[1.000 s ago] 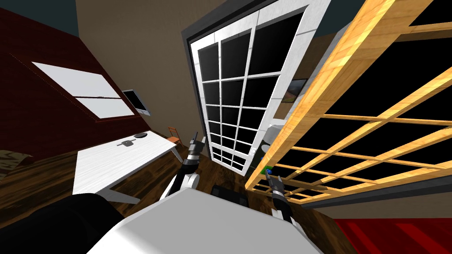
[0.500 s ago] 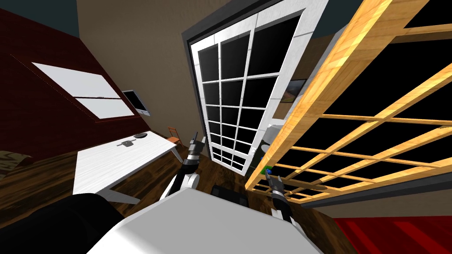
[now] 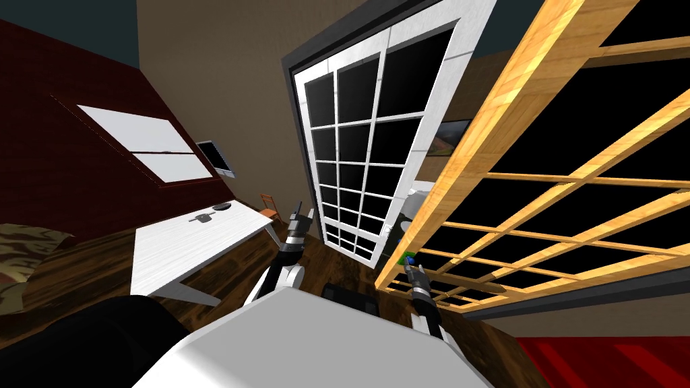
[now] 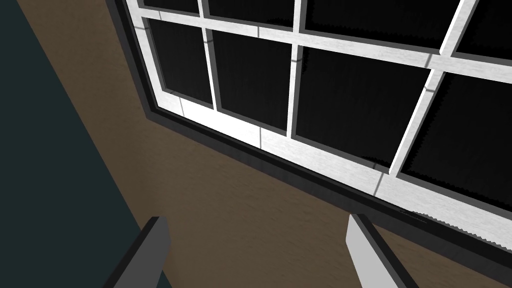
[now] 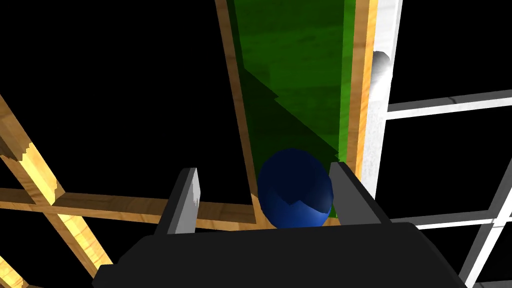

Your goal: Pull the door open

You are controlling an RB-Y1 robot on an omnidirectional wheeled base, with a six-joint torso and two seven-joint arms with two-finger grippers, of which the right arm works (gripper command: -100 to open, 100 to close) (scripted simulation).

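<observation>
**Right gripper spread around the blue knob of the wooden door**

The wooden door, a light lattice of bars with black areas between them, slants across the right side of the head view. Its lower near edge ends just above the right gripper. On that edge sits a blue knob, round and dark, at the foot of a green panel that runs up the door's stile.

In the right wrist view the gripper's fingers stand wide apart with the knob between them. The knob lies close against one finger, though I cannot tell whether they touch. A clear gap separates it from the other finger, so nothing is clamped.

Just beyond the stile stands a white-framed glazed door with black panes, set in a dark frame in the brown wall. It takes the middle of the head view.

The left gripper is raised in front of the lower part of that white-framed door, well apart from the knob. Its fingers are wide and hold nothing.

To the robot's left a white surface stands on the dark wooden floor, with a small dark object near its far end. An orange chair is just past it, and a bed with a mottled cover shows at the far left edge. A red wall shows at the lower right
</observation>
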